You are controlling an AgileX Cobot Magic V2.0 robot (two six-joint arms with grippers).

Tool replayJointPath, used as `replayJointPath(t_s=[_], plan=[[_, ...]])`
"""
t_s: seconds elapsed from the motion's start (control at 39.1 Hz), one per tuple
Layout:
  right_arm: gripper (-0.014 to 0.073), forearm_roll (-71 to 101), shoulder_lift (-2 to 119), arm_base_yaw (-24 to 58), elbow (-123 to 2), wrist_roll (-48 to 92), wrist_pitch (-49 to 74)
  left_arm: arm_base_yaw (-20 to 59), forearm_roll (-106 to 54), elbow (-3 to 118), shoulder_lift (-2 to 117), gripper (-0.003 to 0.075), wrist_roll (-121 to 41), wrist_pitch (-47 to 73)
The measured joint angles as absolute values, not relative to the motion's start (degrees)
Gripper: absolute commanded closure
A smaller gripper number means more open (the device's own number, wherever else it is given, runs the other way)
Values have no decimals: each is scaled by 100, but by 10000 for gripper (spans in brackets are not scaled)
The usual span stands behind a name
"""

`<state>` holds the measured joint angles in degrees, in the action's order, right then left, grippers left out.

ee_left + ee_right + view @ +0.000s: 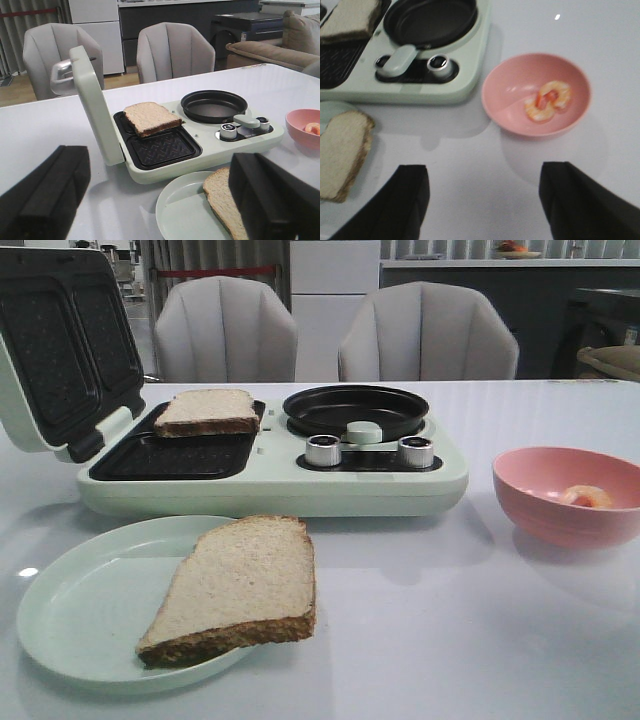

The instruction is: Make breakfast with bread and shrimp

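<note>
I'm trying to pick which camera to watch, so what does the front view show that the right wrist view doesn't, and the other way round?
Only the front view shows the open lid, the whole plate and two chairs. Only the right wrist view shows the right gripper, open, and the shrimp clearly from above. Both show the pink bowl, the round pan, and both bread slices: one on the grill, one on the plate.

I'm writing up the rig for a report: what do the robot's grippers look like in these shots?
Only the fingers show, in the wrist views. The left gripper has two broad, blocky fingers in matte black, with flat faces and squared edges. The right gripper looks the same: two wide, plain black fingers. No cables, markings or arm links are visible.
</note>
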<state>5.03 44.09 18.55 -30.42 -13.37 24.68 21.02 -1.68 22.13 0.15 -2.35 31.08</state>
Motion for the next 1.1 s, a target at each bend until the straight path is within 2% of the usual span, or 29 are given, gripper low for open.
replayJointPath(t_s=[0.31,0.61,1.1], plan=[[32,1703,6731,2937,-3908,-1334,2435,2102,-168,2213,15,102,-235,3108],[32,2867,8534,3061,-4795,-607,2269,2102,-168,2213,15,102,-235,3108],[32,6441,10241,2658,-5673,2758,2790,2102,-168,2213,2,102,-235,3108]])
